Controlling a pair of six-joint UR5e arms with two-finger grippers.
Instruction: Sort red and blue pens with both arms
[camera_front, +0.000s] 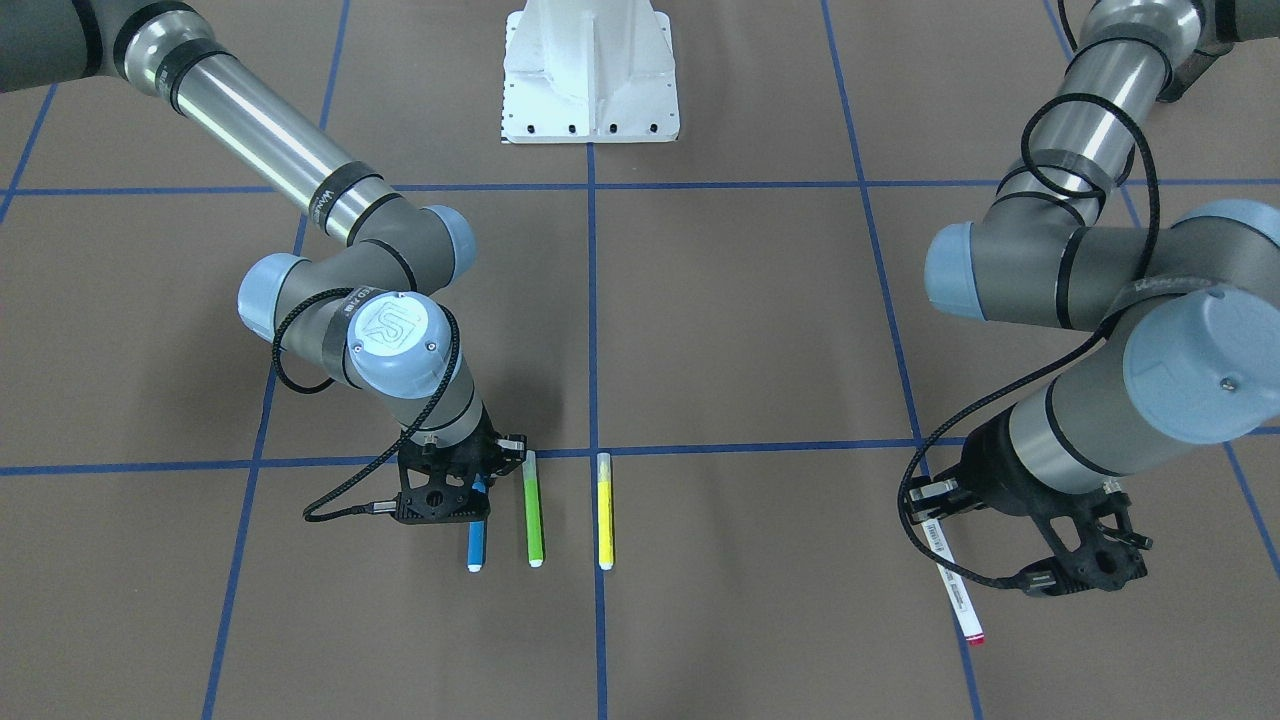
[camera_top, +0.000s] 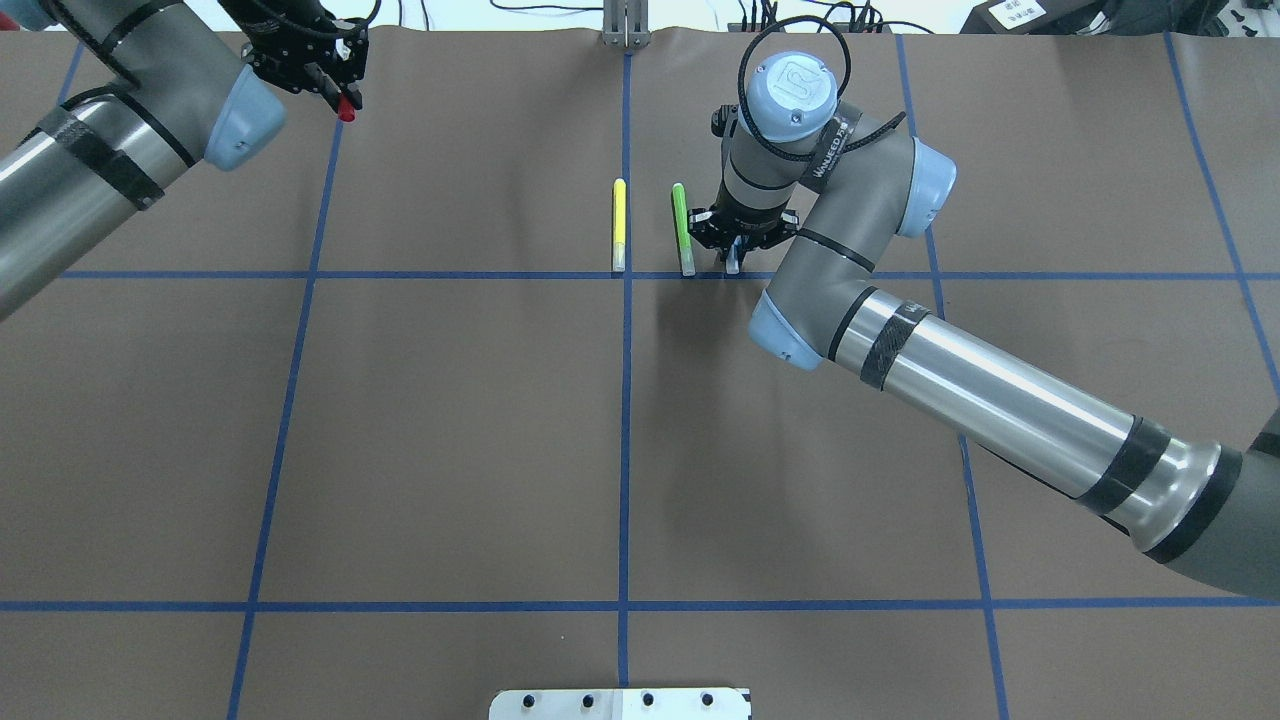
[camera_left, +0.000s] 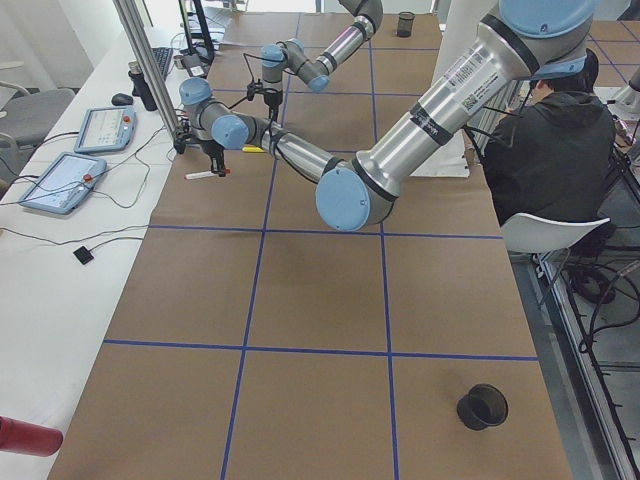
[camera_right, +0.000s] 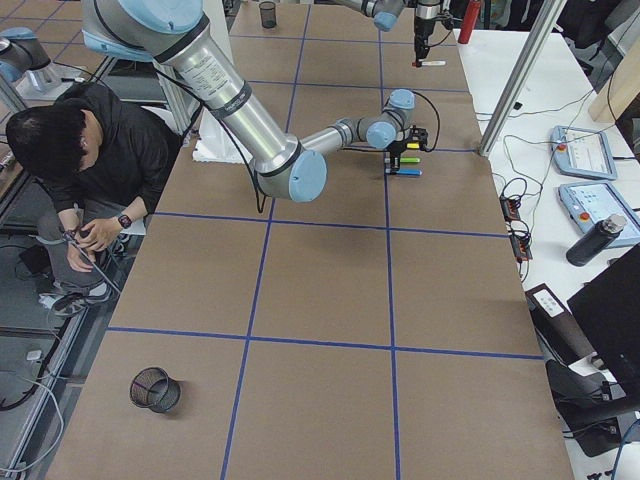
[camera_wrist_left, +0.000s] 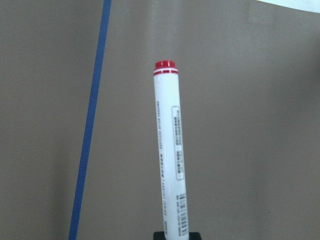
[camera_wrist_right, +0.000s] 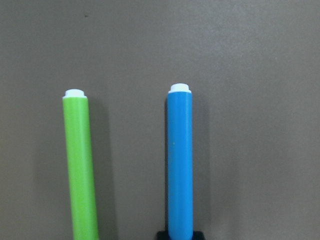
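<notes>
The red pen, white-barrelled with a red end, juts forward from my left gripper, which is shut on its rear end and holds it well above the table. In the left wrist view the red pen runs up from the bottom centre. The blue pen lies on the table beside the green marker. My right gripper stands low over the blue pen and is shut on it. The blue pen is centred in the right wrist view. Both sets of fingers are largely hidden.
A green marker and a yellow marker lie parallel, just beside the blue pen. The white pedestal stands at the robot's side. A seated person is at the table's edge. A black cup sits near the left end.
</notes>
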